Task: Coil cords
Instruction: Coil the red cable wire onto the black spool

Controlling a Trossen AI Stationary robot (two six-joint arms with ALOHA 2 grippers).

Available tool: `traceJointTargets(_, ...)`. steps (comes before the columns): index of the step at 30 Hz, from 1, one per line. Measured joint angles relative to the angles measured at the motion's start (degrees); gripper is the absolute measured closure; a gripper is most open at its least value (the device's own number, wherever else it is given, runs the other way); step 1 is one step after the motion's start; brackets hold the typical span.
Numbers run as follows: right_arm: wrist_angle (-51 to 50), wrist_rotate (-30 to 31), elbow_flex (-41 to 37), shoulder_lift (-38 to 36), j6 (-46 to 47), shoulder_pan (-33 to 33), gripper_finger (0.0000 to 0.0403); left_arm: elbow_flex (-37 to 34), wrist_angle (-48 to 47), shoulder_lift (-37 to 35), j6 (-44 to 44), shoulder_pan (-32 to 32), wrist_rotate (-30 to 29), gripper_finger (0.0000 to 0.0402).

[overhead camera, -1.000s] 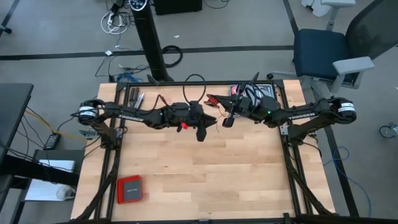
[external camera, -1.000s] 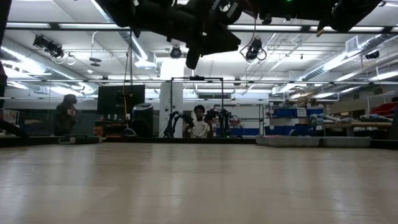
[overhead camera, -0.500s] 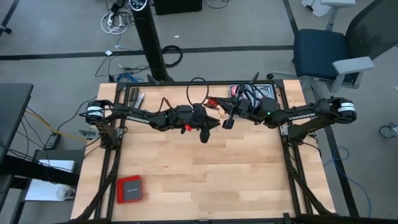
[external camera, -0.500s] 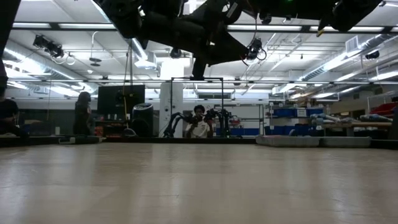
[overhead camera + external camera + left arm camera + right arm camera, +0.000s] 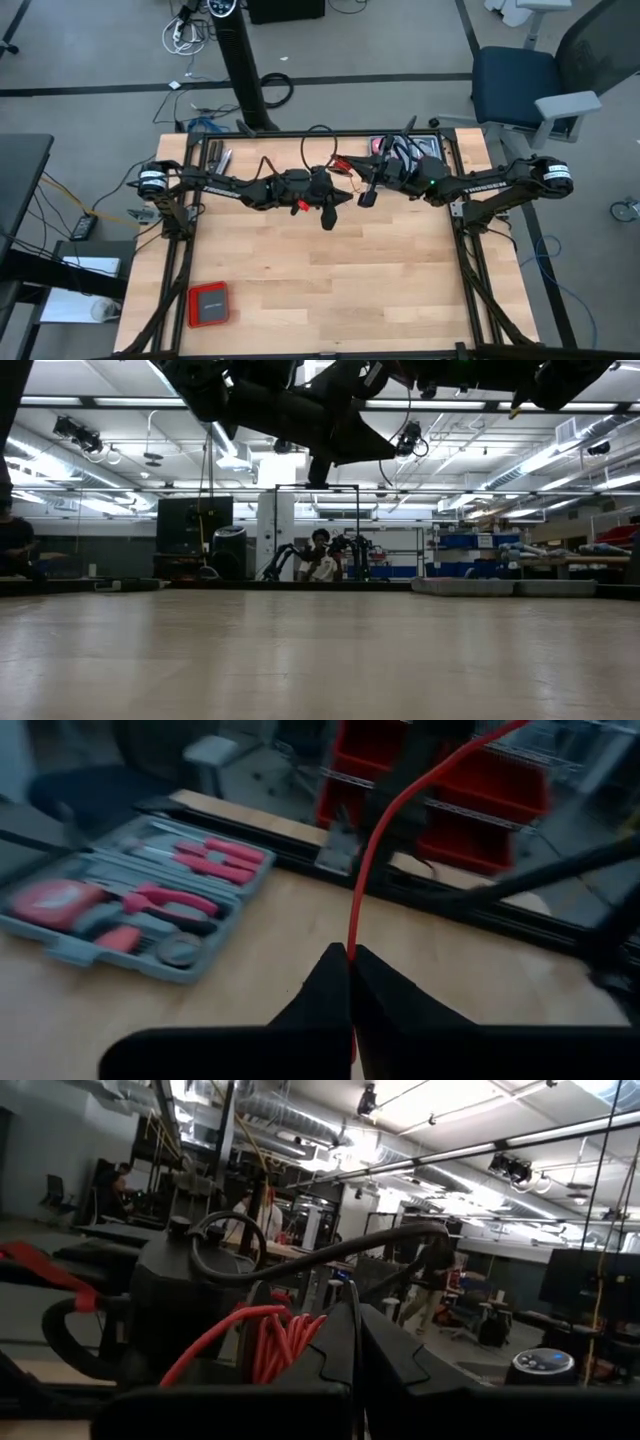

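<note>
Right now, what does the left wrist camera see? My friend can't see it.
The left gripper is shut on a thin red cord that rises up and away from it. Below is a wooden table, with a grey tool tray holding red-handled tools off to one side.

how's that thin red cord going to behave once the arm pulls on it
Probably floppy: the red cord curves freely away from the shut left gripper. Likely light, since it hangs between the arms without sagging hard. Its loops by the right gripper may spring loose.

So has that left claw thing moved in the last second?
Yes. In the high view the left gripper has shifted slightly right, farther from the red box, and shut on the red cord.
</note>
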Motion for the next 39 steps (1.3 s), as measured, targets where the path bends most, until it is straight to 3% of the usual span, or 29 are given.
traceJointTargets(7, 1.06, 0.00, 0.00, 0.04, 3.56, 0.04, 0.0400, 0.14, 4.01, 0.00, 4.20, 1.30, -9.07, 0.0401)
traceJointTargets(12, 1.43, 0.51, 0.00, 0.04, 5.19, 0.37, 0.0400, 0.14, 8.00, -0.02, 7.42, 2.57, -10.41, 0.0401)
traceJointTargets(23, 0.68, 0.36, 0.04, 0.15, 5.99, 3.14, 0.0401, 0.14, 7.41, -0.02, 10.48, 4.65, -14.87, 0.0401)
traceJointTargets(31, -1.99, 3.13, 0.04, -2.39, 1.52, 4.13, 0.0401, 0.18, -3.39, -0.09, 11.78, 4.15, -14.47, 0.0401)
traceJointTargets(39, -23.61, 4.09, 0.04, -9.11, 1.06, 4.11, 0.0401, 0.18, -17.94, -3.79, 11.60, 2.77, -12.84, 0.0401)
